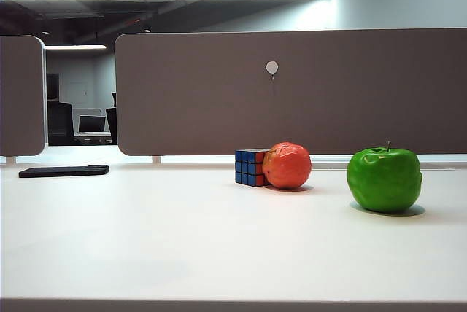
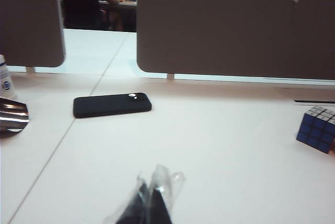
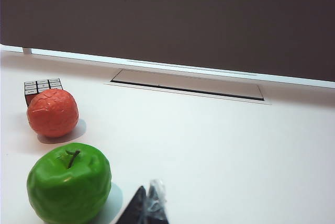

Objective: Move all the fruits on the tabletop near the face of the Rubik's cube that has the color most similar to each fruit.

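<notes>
Closest to me in the exterior view is the bare front stretch of the white worktop [image 1: 146,254], wide and smooth. Further back on its right side sits the glossy green apple [image 1: 384,179] with a thin stem, resting alone and well apart from the other things. Near the middle, the wrinkled orange-red fruit [image 1: 287,165] rests on the worktop, pressed against the right side of the small Rubik's cube [image 1: 249,167]; I can see the cube's blue face toward me and a strip of red-orange squares on the side that meets the fruit. At the far left lies a flat black phone [image 1: 64,170]. Behind everything stands a grey-brown partition panel [image 1: 292,93]. Neither arm appears in this wide view. On my left wrist camera, the left claw [image 2: 149,203] shows only as dark fingertips with clear film over them, clenched together with nothing between them, hovering above bare worktop with the phone ahead and the cube off to one side. On my right wrist camera, the right claw [image 3: 148,208] appears only as a dark tip at the frame's edge, just beside the apple; it is clenched with nothing in it.
</notes>
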